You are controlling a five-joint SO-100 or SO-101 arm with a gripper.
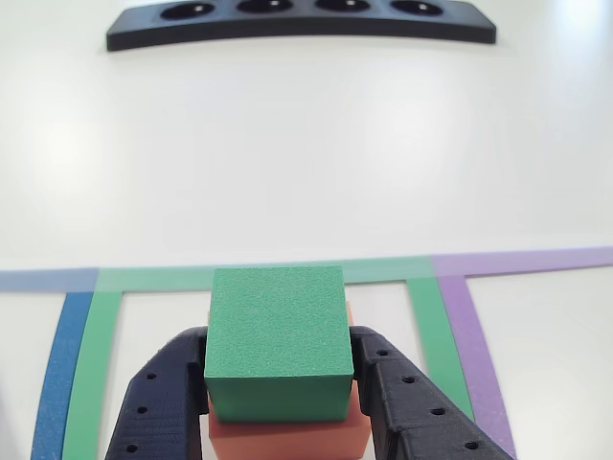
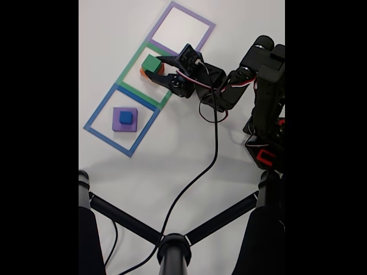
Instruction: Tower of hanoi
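Claw around the green block, on top of the orange one.

Our claw (image 1: 278, 407) has its two black fingers (image 1: 163, 402) pressed to the sides of the green block (image 1: 276, 340), so we read it as gripping that block, which sits on the orange block (image 1: 287, 436) inside the green tape square (image 2: 133, 86). In the fixed view, the blue cube (image 2: 125, 117) rests on the purple block (image 2: 124, 120) in the blue tape square (image 2: 96, 119), while the purple tape square (image 2: 172, 8) stands bare. We judge the step to be either setting the green block down or picking it up; we cannot tell which. A lift would call for going straight up so the orange block stays put.
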